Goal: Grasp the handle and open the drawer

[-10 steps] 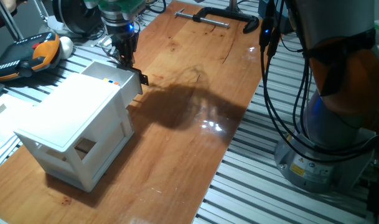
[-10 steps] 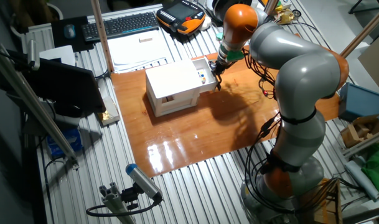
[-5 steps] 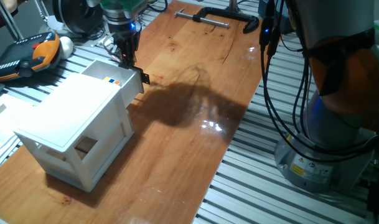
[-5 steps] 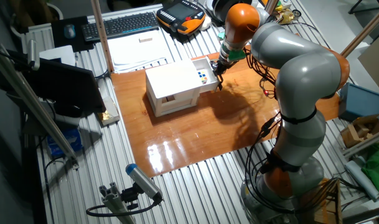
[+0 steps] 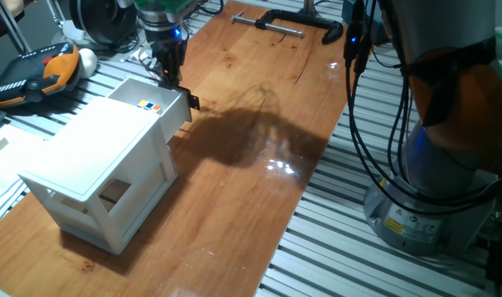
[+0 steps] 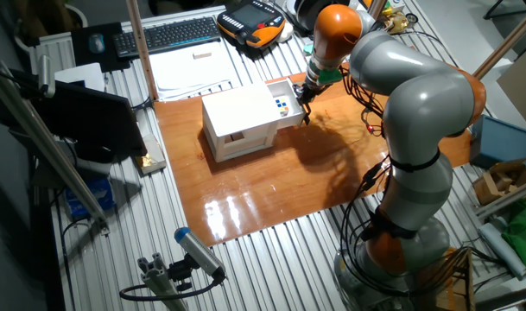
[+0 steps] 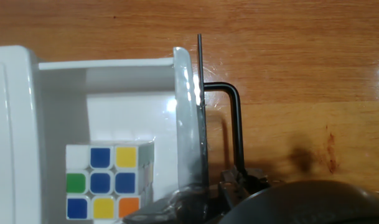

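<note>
The white drawer (image 5: 173, 110) sticks partly out of the white cabinet (image 5: 102, 157) at the table's back left. It also shows in the other fixed view (image 6: 288, 111) and the hand view (image 7: 108, 63). A colourful cube (image 7: 102, 182) lies inside it. The handle (image 7: 237, 124) is a thin black piece projecting from the drawer front, and its end shows in one fixed view (image 5: 192, 103). My gripper (image 5: 170, 80) comes down from above and is shut on the handle. Its fingers (image 7: 239, 185) clasp the handle at the bottom of the hand view.
An orange and black teach pendant (image 5: 32, 70) lies left of the cabinet. A black clamp (image 5: 283, 23) lies at the far end of the wooden table (image 5: 251, 181). The robot base (image 5: 432, 190) stands to the right. A keyboard (image 6: 167, 34) and papers lie behind the cabinet.
My gripper has moved slightly away from the cabinet with the handle. The drawer has slid a little further out and more of the cube shows.
</note>
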Controlling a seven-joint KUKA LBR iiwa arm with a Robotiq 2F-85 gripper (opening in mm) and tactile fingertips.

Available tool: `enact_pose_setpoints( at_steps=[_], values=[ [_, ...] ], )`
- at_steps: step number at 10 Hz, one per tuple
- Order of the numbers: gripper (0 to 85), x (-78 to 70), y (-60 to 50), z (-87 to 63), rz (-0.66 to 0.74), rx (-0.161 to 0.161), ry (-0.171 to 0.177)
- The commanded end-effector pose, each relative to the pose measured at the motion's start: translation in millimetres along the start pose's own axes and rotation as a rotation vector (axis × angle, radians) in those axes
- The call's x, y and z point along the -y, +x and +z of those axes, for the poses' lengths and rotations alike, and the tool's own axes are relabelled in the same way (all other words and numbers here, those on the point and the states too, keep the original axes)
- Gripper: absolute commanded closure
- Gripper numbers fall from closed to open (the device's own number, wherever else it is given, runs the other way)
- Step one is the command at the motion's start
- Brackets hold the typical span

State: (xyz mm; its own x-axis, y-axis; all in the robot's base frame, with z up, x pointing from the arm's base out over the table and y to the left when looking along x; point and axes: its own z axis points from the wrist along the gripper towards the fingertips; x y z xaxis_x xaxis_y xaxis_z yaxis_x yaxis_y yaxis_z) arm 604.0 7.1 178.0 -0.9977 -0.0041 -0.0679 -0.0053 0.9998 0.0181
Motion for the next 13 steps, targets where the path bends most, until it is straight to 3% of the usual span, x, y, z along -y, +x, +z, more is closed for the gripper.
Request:
enact_pose_setpoints(
  at_steps=[1, 13],
  values=[
    [84.3, 0.5, -0.1, 0.4, 0.0, 0.0, 0.001],
    [84.3, 11.2, -1.4, 0.9, -0.014, 0.0, 0.001]
  ],
)
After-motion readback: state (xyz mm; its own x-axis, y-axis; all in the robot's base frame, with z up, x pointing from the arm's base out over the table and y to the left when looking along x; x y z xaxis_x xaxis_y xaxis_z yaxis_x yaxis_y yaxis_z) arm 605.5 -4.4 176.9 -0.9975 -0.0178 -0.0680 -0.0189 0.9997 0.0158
